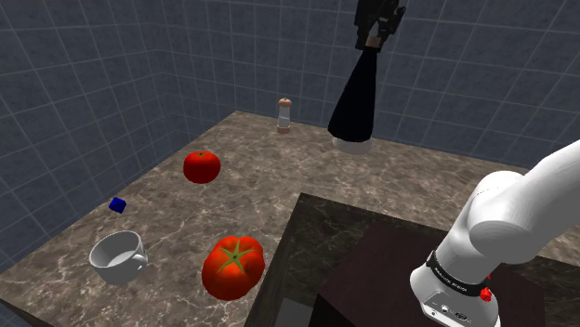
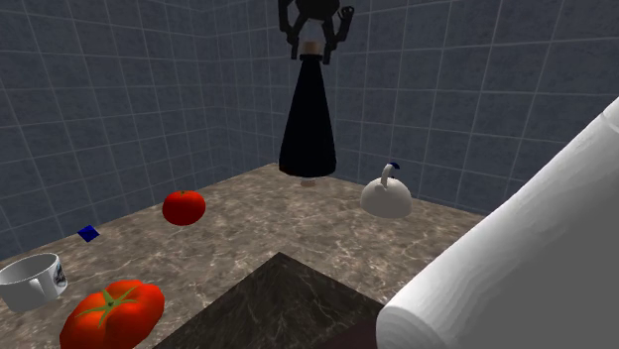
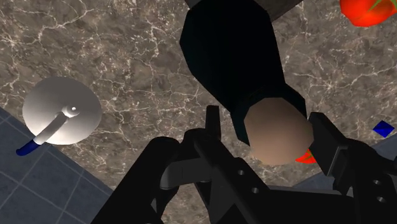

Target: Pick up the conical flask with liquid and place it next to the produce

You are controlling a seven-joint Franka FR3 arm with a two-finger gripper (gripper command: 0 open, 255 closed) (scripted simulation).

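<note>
Marble counter (image 1: 167,214) below; fingers (image 3: 329,145) clasp black flask (image 1: 354,98) aloft.

light: dim, flat overall | bench (image 1: 167,218): marble evenly lit, mid-grey | flask (image 1: 353,102): near-black, outline only | tomato (image 1: 232,267): soft sheen on top | arm (image 1: 520,209): brightest, grey shading on underside | walls (image 1: 93,84) behind flask: dull blue-grey
</note>
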